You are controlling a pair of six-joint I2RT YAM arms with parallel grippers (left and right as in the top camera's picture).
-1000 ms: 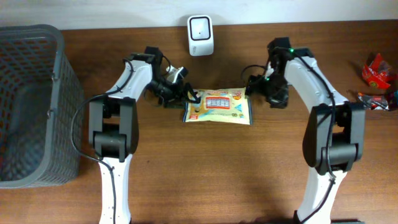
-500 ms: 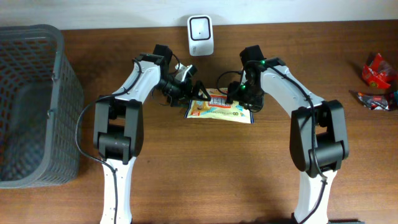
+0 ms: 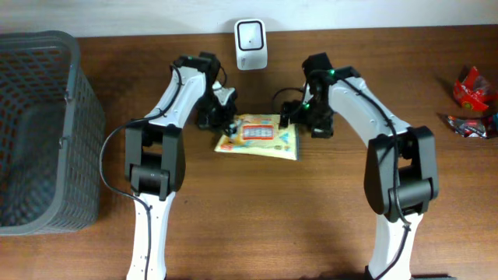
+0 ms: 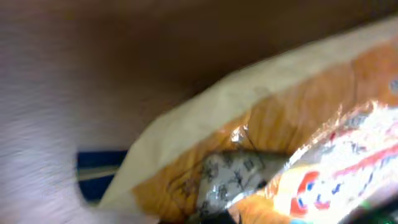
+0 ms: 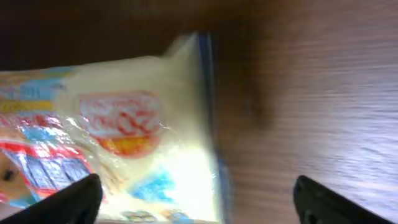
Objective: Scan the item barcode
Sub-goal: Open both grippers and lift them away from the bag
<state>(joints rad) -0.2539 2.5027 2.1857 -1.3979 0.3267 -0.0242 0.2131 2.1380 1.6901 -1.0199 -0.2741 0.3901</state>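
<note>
Now, centre of overhead frame: snack packet [image 3: 258, 137] lies flat on table [image 3: 327, 210], printed face up. It sits just below scanner [image 3: 250, 33] at top centre, near but not touching. Left gripper [image 3: 225, 123] is at pkt's left edge, right gripper [image 3: 290, 118] at its right edge.

Fingers:
- L closed tight. L wrist view is about half filled by pkt, v. close and blurred, and the fingers themselves aren't clear. Film crinkles toward bottom centre of that frame, which reads as a pinch on the printed film.
- R fingertips [image 5: 78, 196] spread wide, at lower-left and lower-right corners of R wrist view. Only pkt's end and bare wood lie between them, so no grip.

Risks (my read):
- Pinch looks to be on printed film, in from the seam, so pkt may slip out or flop on lift, and film could tear.
- No barcode visible on upper face; prob. underneath. Lifting w/o turning shows scanner the wrong side, so no read.
- R fingers hang open over pkt's end. Closing or dropping off-line could shove pkt against L's hold.
- Both wrists crowd close under scanner, and a wide swing could knock it.

Orientation: long axis runs approx left-right across overhead frame, w/ slight skew. Short axis points up-frame toward scanner.
</note>
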